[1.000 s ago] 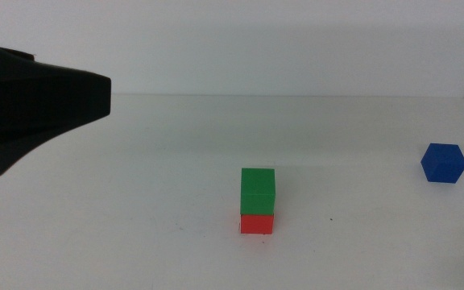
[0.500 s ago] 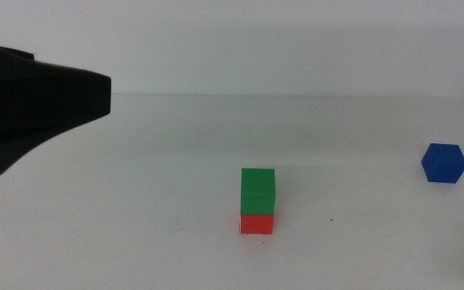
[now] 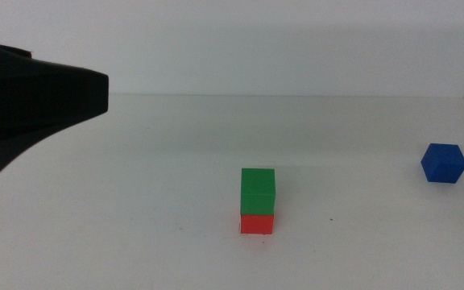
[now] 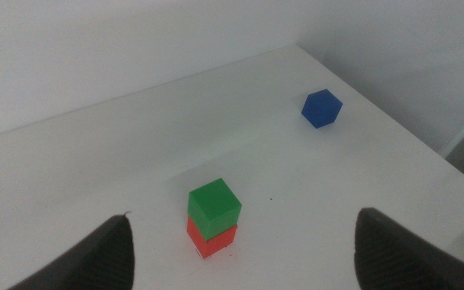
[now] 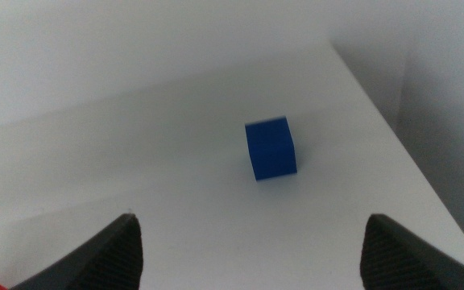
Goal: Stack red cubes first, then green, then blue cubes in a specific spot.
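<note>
Middle view first: green cube sits squarely on the red cube, near centre of the white table, and the blue cube lies well apart at the far right, close to the table's edge. Left arm's dark bulk looms in from the left, raised; right arm isn't showing here.

Left wrist view: left gripper hangs well to the left of the two-cube stack with its jaws spread wide, holding nothing. Green on red again, blue out beyond.

Right wrist view: right gripper looks down at the blue cube, jaws wide apart and empty, the cube centred ahead of them.

Now the risks, as I judge them. That blue cube is turned at an angle and near the edge, so a skewed closing could nudge it off the table. And setting it down off-centre, or brushing the green, could topple the stack.
</note>
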Available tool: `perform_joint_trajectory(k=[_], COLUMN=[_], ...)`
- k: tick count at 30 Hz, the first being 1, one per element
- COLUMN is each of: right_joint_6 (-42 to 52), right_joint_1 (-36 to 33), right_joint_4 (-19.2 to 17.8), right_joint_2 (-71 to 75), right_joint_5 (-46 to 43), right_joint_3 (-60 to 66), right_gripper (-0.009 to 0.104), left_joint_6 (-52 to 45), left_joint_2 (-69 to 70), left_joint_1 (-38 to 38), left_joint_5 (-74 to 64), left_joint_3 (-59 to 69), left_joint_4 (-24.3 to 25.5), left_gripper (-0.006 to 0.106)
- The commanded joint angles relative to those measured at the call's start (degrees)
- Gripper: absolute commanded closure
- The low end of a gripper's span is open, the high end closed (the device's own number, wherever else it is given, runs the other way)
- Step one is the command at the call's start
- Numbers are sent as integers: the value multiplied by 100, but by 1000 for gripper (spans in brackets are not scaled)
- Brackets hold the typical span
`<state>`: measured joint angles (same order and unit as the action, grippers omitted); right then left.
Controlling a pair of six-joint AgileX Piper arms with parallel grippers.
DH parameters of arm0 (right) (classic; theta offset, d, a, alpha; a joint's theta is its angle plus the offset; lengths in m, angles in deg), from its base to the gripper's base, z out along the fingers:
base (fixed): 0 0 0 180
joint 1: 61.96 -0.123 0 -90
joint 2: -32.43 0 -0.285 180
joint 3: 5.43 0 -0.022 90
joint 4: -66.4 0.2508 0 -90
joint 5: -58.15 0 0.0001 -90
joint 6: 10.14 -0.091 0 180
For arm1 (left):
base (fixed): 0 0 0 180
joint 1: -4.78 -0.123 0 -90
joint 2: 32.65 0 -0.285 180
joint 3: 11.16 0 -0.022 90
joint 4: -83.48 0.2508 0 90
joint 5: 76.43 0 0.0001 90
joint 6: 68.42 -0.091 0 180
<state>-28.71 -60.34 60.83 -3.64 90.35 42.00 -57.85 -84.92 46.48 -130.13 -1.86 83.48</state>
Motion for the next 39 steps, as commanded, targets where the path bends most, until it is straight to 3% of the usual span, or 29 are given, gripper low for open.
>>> perform_joint_trajectory(k=[1, 9, 11, 17, 23, 31, 39], right_joint_6=[-7, -45, 131, 525, 1447, 1697, 1777], right_joint_1=[16, 16, 16, 16, 161, 240, 240], right_joint_4=[17, 751, 762, 401, 428, 406, 8], right_joint_2=[-407, -990, -1082, -2648, -5428, -7606, -8777], right_joint_5=[270, -110, -27, 1150, 2224, 2385, 2690], right_joint_3=[-357, -510, -550, -1620, -3680, -5566, -6587], right_gripper=[8, 8, 8, 8, 8, 8, 8], left_joint_6=[12, 12, 12, 12, 12, 12, 12], left_joint_2=[28, 28, 28, 28, 28, 28, 28], left_joint_1=[7, 7, 7, 7, 7, 7, 7], left_joint_5=[86, 86, 86, 86, 86, 86, 86], left_joint_3=[-29, -29, -29, -29, -29, -29, -29], left_joint_4=[0, 0, 0, 0, 0, 130, 208], left_gripper=[7, 7, 7, 7, 7, 7, 7])
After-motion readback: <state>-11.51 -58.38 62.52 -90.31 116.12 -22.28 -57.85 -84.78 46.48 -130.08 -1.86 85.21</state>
